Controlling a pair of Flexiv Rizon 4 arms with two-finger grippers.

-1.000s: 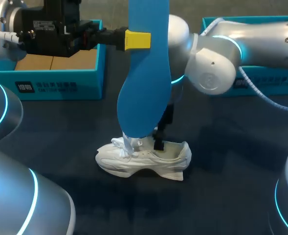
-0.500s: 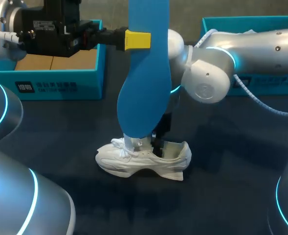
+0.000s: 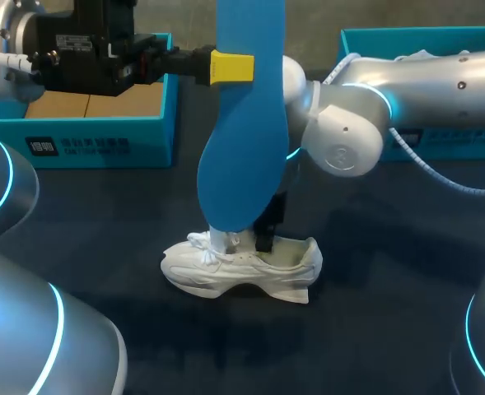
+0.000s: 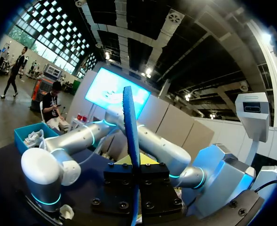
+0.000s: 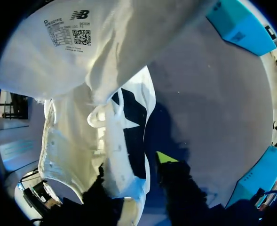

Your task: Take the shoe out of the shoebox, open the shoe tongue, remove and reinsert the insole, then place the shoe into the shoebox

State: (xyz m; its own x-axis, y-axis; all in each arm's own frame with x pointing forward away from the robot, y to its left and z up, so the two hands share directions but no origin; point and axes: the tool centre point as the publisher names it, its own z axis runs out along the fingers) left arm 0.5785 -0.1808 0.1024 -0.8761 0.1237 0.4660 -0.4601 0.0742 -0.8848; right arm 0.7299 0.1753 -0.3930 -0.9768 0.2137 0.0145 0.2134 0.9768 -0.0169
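Left gripper (image 3: 234, 67) is clamped tight on the blue insole (image 3: 246, 148), high above the table (image 3: 374, 288). The yellow tips pinch it near the middle and the insole hangs straight down. Its broad lower end dangles just over the laces of the white shoe (image 3: 226, 270). From the left wrist view the insole shows edge-on, a thin blue blade rising right out of the grip.

Down below, the shoe sits upright on its sole in the middle of the table, out of both boxes, toe toward the left arm's side. The right arm sweeps in across the far side and drops the right gripper (image 3: 267, 234) onto the shoe's opening, just behind the insole's tip. The right wrist view looks straight into that opening. The tongue (image 5: 72, 42) is folded up and away, its printed label facing the camera, and the shoe's white side wall runs up into the gripper. Whether that gripper actually has hold of the wall, I can't tell from these angles.

One blue shoebox (image 3: 94, 140) sits at the far left with its brown floor showing. A second blue shoebox (image 3: 407, 33) is at the far right, partly behind the right arm.
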